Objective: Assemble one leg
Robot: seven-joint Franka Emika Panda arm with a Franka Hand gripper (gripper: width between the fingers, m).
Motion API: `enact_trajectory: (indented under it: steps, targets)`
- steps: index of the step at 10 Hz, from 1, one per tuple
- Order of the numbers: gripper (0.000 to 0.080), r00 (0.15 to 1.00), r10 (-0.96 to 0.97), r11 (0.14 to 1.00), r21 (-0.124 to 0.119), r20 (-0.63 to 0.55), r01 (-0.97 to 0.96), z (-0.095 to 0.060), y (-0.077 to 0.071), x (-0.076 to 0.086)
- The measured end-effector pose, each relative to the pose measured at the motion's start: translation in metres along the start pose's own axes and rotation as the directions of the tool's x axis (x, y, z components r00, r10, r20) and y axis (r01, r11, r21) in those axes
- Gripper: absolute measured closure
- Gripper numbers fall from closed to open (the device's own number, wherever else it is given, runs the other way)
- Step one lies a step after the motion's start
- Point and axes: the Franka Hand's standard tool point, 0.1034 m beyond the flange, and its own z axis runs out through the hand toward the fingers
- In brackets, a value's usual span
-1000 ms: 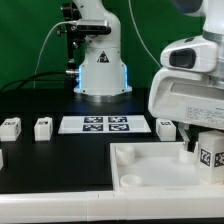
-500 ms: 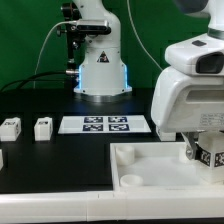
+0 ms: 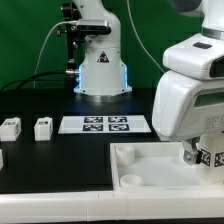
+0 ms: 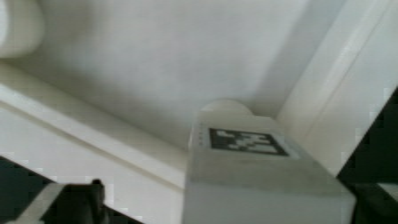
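Scanning from ext view's left: two spare legs (image 3: 10, 126) (image 3: 43, 127) stand on the bench (image 3: 60, 160), well apart from the work. Next the marker board (image 3: 105, 124), flat, in front of the arm base (image 3: 102, 70). Then the large white tray piece (image 3: 150, 165) w/ a round corner socket (image 3: 130, 181) at its near left corner.

At ext view's right, the tool (image 3: 207, 158) sits low over the tray's right end, mostly hidden behind the wrist housing. The leg (image 3: 212, 158) is right at the tool tips, tag face toward the cam. In the wrist view the leg (image 4: 249, 150) runs straight out from the tool, tagged face showing, and its far end is up against the tray wall (image 4: 178, 60).

Tool state: wide, not yet clamped on the leg as far as you can judge; one dark fingertip (image 4: 80, 200) shows beside it, pad contact itself not visible.

Key relation: leg long axis is in line w/ the tool, roughly upright, tray directly beneath. My read: the next move turns on getting the leg's lower end onto a right-hand corner socket, and you can't see that socket from either cam. Can't tell if it's seated yet.
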Motion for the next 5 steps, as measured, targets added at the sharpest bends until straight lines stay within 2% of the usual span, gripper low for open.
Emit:
enact_trajectory:
  steps: [1, 2, 3, 5]
  targets:
    - [0.0405, 1.000, 0.000, 1.000, 0.000, 0.000, 0.000, 0.0002, 0.0000, -0.0001]
    - [0.0405, 1.000, 0.000, 1.000, 0.000, 0.001, 0.000, 0.0004, 0.0001, -0.0002]
    - [0.0509, 1.000, 0.000, 1.000, 0.000, 0.001, 0.000, 0.0008, 0.0001, -0.0003]
    - [0.0509, 1.000, 0.028, 1.000, 0.001, 0.002, -0.028, 0.0012, 0.0000, -0.0004]
